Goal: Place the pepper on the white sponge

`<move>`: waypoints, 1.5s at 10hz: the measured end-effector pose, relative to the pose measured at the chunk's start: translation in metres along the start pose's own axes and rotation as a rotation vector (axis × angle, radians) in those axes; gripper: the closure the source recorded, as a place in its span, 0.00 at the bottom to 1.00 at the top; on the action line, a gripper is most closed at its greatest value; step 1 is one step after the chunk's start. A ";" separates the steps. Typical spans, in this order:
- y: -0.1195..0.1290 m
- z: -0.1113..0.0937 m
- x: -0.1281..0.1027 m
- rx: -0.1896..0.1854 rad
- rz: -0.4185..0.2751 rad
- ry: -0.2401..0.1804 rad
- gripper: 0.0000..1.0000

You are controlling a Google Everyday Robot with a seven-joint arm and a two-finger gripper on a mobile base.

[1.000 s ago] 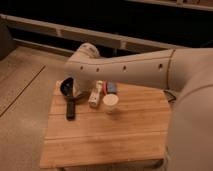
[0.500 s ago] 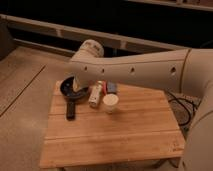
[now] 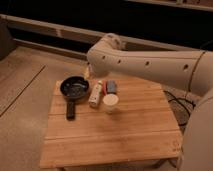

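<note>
Change since the earlier frame: the white arm's rounded joint [image 3: 107, 44] was carried rightward and slightly up; the table items were left unmoved.

Gripper [image 3: 88, 71]: held behind and view-left of the white cup [image 3: 110, 102]. It was largely masked by the arm, so grasping or released could not be told.

Pepper [image 3: 103, 89]: lay just behind the cup, between the white sponge [image 3: 95, 94] and the blue-grey block [image 3: 111, 87], apparently not yet lifted.

Handling, judged: a straight-down approach was called for, since neighbours crowded three sides. The pepper should be raised above the cup's rim, then released low on the sponge's middle, as a roundish thing could roll off.

Room: open boards of the wooden table [image 3: 135, 135] lay in front of the cup. The black pan [image 3: 75, 89] sat view-left of the sponge, near the back edge.
</note>
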 end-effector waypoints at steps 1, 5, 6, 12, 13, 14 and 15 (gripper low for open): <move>-0.019 0.009 -0.005 -0.010 0.037 -0.005 0.35; -0.026 0.013 -0.005 -0.012 0.053 -0.004 0.35; -0.029 0.012 -0.005 -0.008 0.054 -0.007 0.35; -0.060 0.081 0.034 -0.017 0.210 0.145 0.35; -0.065 0.092 0.035 -0.023 0.222 0.166 0.35; -0.069 0.098 0.033 -0.026 0.229 0.176 0.35; -0.074 0.104 0.030 -0.025 0.230 0.183 0.35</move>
